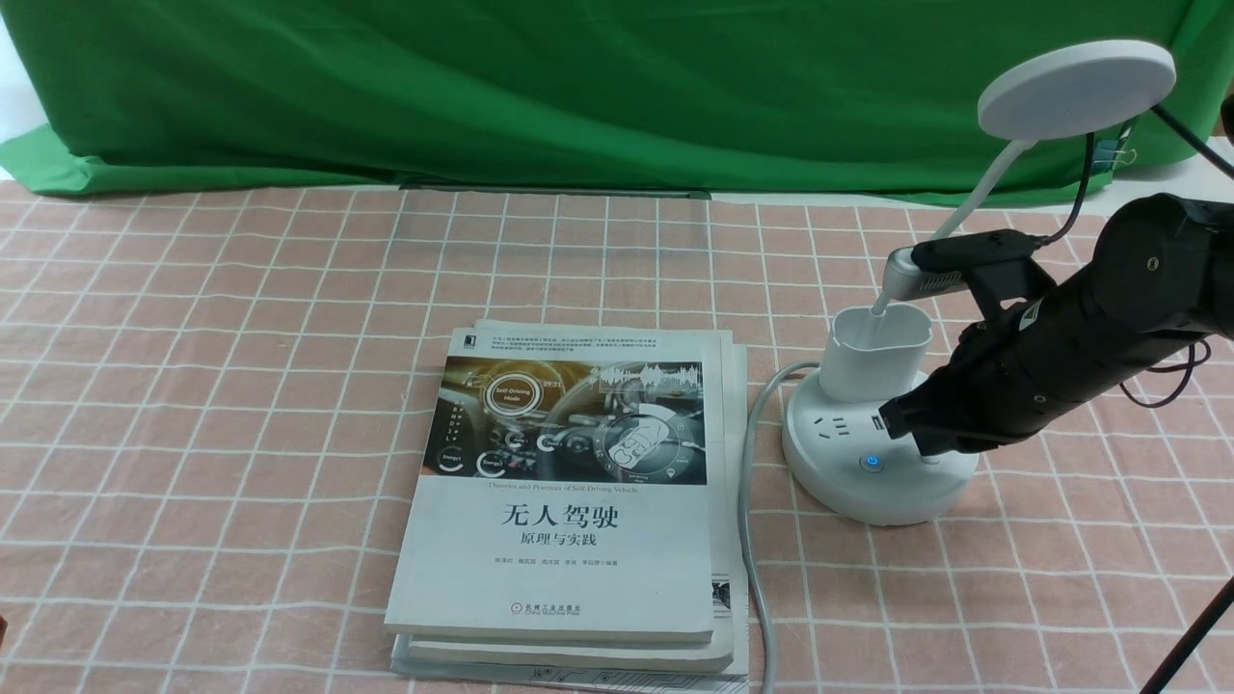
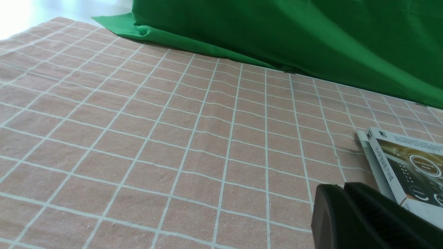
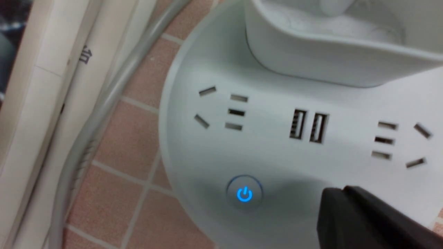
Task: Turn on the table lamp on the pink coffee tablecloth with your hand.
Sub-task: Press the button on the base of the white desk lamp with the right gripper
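Hand (image 1: 904, 426) on the right arm, pinched narrow and empty, hangs low over the table lamp (image 1: 875, 366) base, blue-lit button (image 3: 244, 193) just left of its tip.

A stack of books (image 1: 569, 501) is lying flat ahead of me, cover up, its Chinese title facing me. A green cloth (image 1: 578, 87) is hanging behind it. A black rod (image 1: 1191, 631) is slanting across my near right corner.
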